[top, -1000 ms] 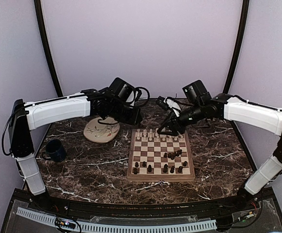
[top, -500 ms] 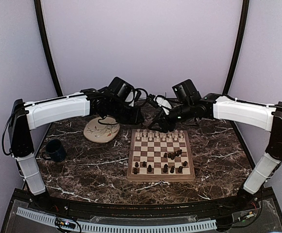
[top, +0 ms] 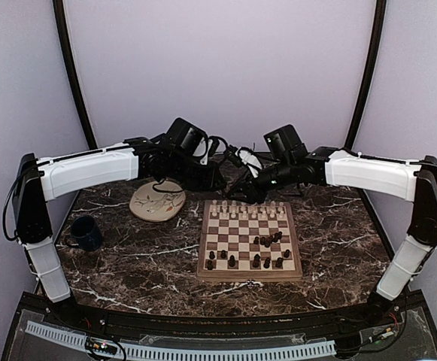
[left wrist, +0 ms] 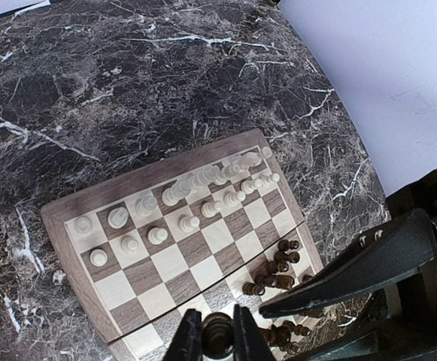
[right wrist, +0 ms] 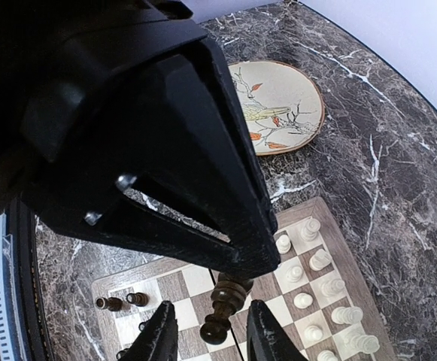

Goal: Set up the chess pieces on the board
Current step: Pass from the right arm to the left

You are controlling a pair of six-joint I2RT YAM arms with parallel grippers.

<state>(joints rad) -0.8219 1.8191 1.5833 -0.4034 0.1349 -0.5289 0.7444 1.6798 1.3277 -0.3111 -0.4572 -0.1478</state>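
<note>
The board (top: 248,277) lies centre-right on the marble table. Pale chess pieces (top: 244,209) stand in its two far rows. Dark ones (top: 267,242) lie heaped mid-board, and others stand along the near row. Above the board's far edge my left gripper (top: 220,180) is shut on a dark piece (left wrist: 216,335). In the right wrist view that dark piece (right wrist: 228,297) hangs between the fingers of my right gripper (right wrist: 212,331), which stands open with a gap on each side. The left gripper's black body (right wrist: 128,135) hides much of the view.
A round cream plate (top: 158,201) with a bird pattern sits left of the board. A dark blue mug (top: 87,233) stands near the table's left edge. Both arms meet over the board's far-left corner, with cables looping behind them.
My right arm has swung left until its fingers flank the dark piece held by the left gripper, and its jaws have narrowed. The left arm has stayed still.
</note>
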